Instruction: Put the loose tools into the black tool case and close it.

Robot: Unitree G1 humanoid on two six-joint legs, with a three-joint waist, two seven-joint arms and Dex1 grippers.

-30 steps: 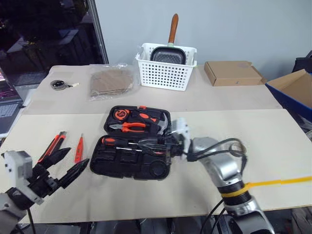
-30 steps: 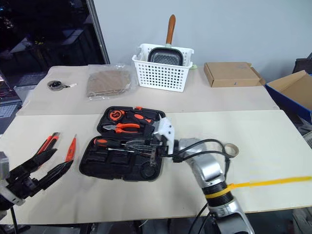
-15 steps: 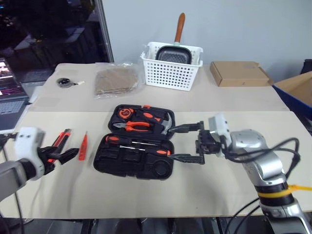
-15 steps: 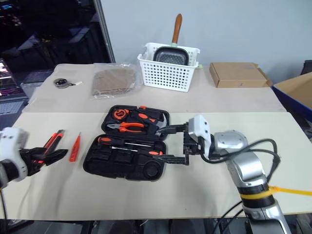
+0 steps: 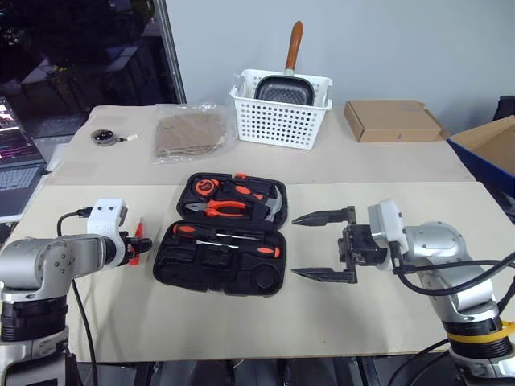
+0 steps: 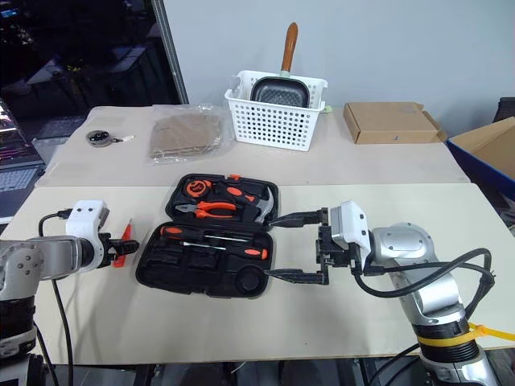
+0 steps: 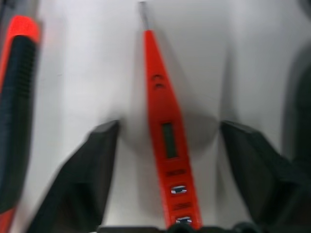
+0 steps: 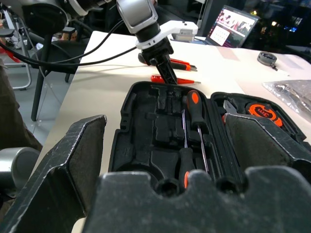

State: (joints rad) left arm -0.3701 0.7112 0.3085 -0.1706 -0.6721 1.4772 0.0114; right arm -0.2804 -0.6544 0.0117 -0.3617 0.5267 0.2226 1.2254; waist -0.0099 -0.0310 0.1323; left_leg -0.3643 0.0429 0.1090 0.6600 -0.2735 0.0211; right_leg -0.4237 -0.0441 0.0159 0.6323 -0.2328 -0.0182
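With two screwdrivers (image 5: pixel 229 237) already seated in the open black tool case (image 5: pixel 221 257) mid-worktop (image 5: pixel 386 322), the left hand (image 7: pixel 167 145) straddled the orange tester (image 7: pixel 165 131) ungripped, utility knife (image 7: pixel 17 111) beside it, right hand (image 5: pixel 322 245) spread empty, lid unclosed.

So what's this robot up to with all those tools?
It is packing loose tools into the open black tool case, which already holds two screwdrivers. Its left gripper is down at the table with its jaws either side of the small orange tester screwdriver, not yet clamped on it. A utility knife lies beside it. The right gripper waits open beside the case.
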